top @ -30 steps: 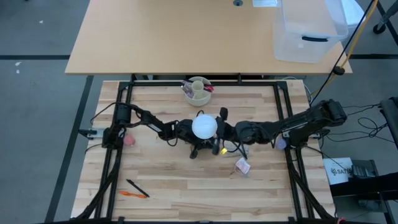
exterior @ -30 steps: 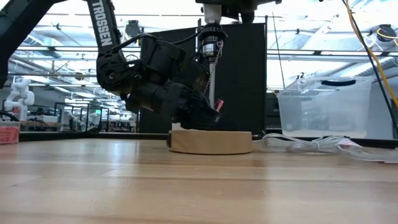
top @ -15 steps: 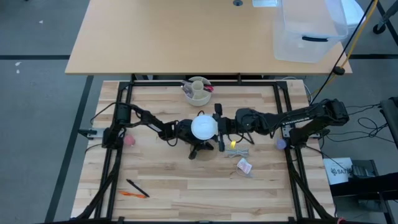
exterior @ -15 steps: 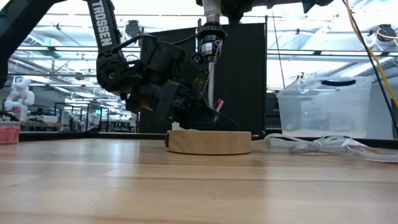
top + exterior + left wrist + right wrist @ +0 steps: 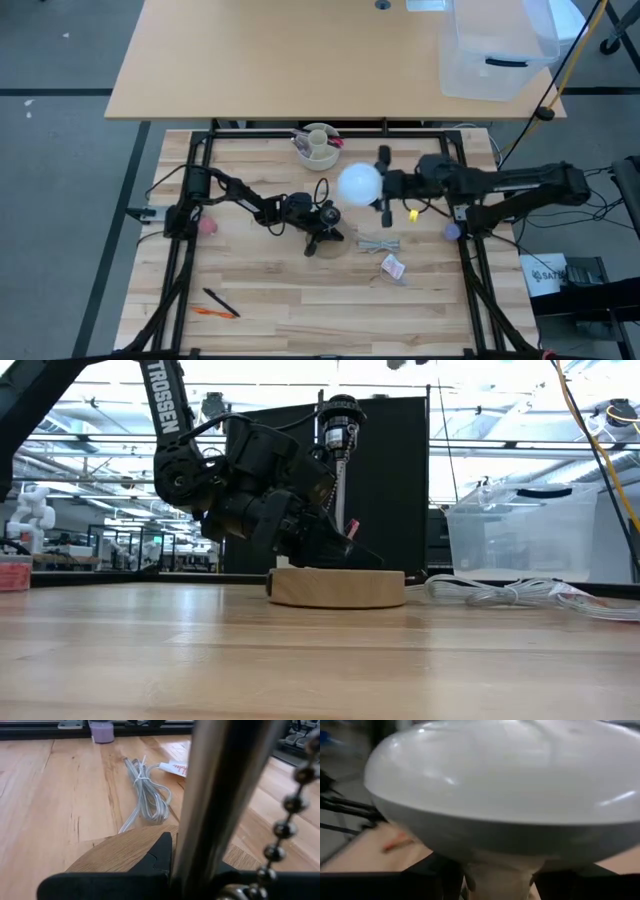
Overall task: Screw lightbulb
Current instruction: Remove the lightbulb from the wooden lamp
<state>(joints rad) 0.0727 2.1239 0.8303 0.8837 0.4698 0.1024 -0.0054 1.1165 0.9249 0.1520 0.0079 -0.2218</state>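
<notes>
- While the left gripper sits low at the lamp's wooden base, the right gripper holds the bulb up and to the right of the lamp, clear of the socket.
- From above, the bulb is a white globe over the table, between the cup of pens and the lamp, touching neither.
- Right wrist view: the bulb's dome fills the picture, and dark fingers pinch its narrow neck from both sides.
- Low view: the lamp's metal stem rises from the round base to the bare socket at its top; the left arm crowds the stem, and white letters on it read "TROSSEN".
- Left wrist view: the stem runs up close to the camera with a bead chain hanging beside it; a dark finger lies against the stem over the base. I cannot tell whether the left fingers clamp the stem or merely rest at it.
- A bundled grey cord lies on the table right of the lamp, with a white tag bearing red print too small to read.
- Near the front left corner lie a black pen and an orange one.
- A clear bin stands on the farther desk.
</notes>
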